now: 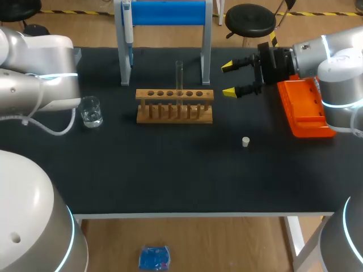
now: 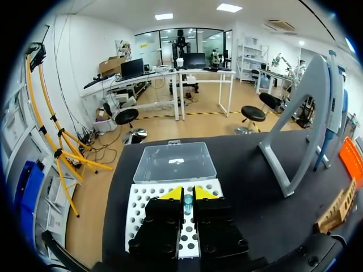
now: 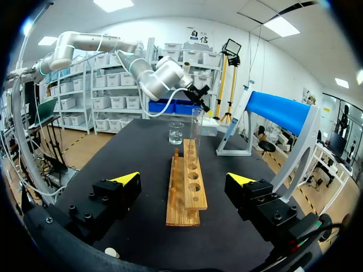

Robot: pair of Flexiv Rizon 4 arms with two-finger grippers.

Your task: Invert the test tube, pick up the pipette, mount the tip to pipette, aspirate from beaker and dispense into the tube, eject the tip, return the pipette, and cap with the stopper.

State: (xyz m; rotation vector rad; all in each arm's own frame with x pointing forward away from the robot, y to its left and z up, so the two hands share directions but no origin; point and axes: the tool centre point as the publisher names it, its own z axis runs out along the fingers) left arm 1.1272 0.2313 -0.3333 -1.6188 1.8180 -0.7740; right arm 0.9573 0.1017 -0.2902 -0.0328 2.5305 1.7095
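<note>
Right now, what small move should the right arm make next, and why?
Probably ease the right pincer forward toward the test tube. Its fingers stand open and empty, facing the wooden rack. The tube stands upright in the rack, and the pipette hangs on its stand.

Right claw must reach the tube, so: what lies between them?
The rack's near end with empty holes, in the right wrist view; the tube stands farther along, ahead of the open right claw.
</note>
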